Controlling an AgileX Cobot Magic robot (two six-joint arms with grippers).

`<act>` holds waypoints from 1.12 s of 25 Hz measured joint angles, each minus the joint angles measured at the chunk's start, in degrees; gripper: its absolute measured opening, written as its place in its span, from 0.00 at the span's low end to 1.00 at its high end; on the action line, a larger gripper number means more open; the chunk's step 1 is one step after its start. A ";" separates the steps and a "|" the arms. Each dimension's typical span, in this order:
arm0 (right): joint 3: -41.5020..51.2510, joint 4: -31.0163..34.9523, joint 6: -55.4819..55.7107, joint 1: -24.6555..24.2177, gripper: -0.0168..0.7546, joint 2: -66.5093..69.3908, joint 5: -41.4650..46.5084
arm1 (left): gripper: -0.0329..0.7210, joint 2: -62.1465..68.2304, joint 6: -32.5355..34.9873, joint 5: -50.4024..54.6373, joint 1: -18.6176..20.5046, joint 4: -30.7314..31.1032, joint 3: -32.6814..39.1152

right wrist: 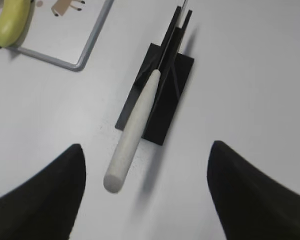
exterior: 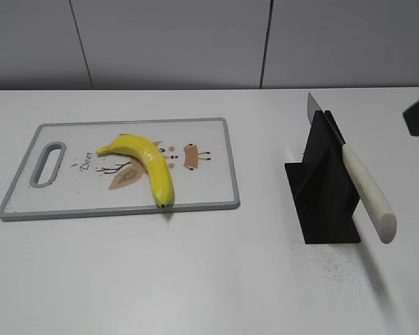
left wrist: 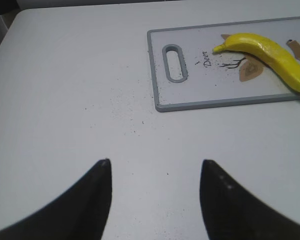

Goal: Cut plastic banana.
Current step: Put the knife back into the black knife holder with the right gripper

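Both of your grippers hung spread and empty: the left gripper [left wrist: 155, 200] short of the cutting board [exterior: 216, 195], the right gripper [right wrist: 145, 195] over the knife [right wrist: 135, 125] in its black stand [right wrist: 172, 85]. Your banana [exterior: 148, 164] lay whole, yellow, on that board.

The one readable text is the word "Deer", in small dark script on the white face of the cutting board [exterior: 209, 188] [left wrist: 190, 95], just beside its handle slot and the drawn deer figure.
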 joint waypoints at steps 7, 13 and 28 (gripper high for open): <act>12.49 0.45 -1.10 0.00 0.79 -14.38 0.72 | 0.77 0.00 0.00 0.00 0.00 0.00 0.00; 21.65 0.58 -1.12 0.00 0.79 -28.44 2.12 | 0.77 0.00 0.00 0.00 0.00 0.00 0.00; 26.07 0.40 -1.16 0.00 0.79 -51.53 8.96 | 0.77 0.00 0.00 0.00 0.00 0.00 0.00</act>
